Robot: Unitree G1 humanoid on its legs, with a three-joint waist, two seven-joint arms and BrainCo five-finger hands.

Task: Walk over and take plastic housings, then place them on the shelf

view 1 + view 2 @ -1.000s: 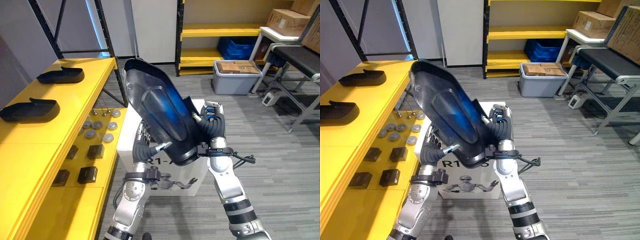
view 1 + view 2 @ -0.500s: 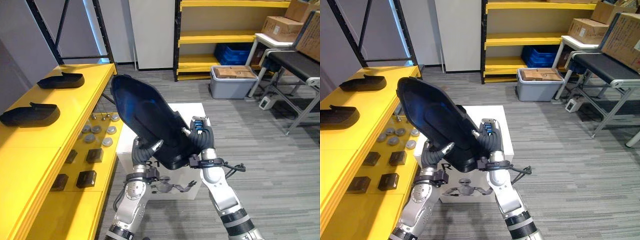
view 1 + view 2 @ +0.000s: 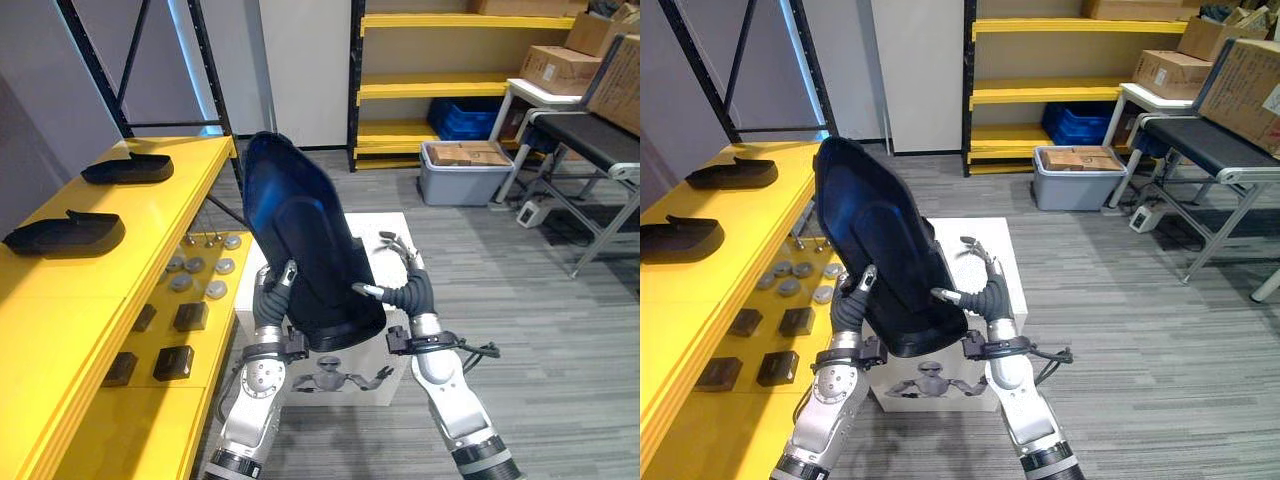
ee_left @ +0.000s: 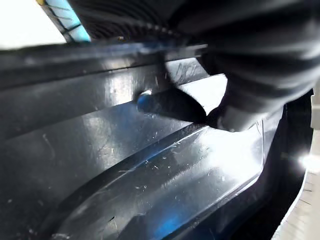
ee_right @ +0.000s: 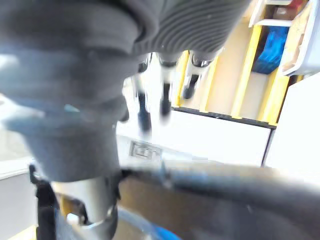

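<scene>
A big black plastic housing (image 3: pixel 300 240) with a blue sheen stands almost upright in front of me, held between both hands. My left hand (image 3: pixel 272 298) grips its lower left edge, one finger lying over the front. In the left wrist view the thumb (image 4: pixel 170 105) presses on the glossy housing (image 4: pixel 150 165). My right hand (image 3: pixel 405 290) is at the lower right edge, open with fingers spread and only the thumb touching the rim. Its straight fingers (image 5: pixel 165 85) show in the right wrist view. Two smaller black housings (image 3: pixel 127 168) (image 3: pixel 65 232) lie on the yellow shelf (image 3: pixel 150 210) at my left.
A white box (image 3: pixel 390 225) stands behind the held housing. The shelf's lower level holds round metal parts (image 3: pixel 195 270) and black blocks (image 3: pixel 175 360). A grey bin (image 3: pixel 465 170), a back yellow rack (image 3: pixel 440 85) and a black-topped table (image 3: pixel 600 140) stand at the right.
The housing has swung from a leftward tilt to nearly upright. My right hand has opened and let go of its edge, while the left hand has curled onto it. The camera has shifted.
</scene>
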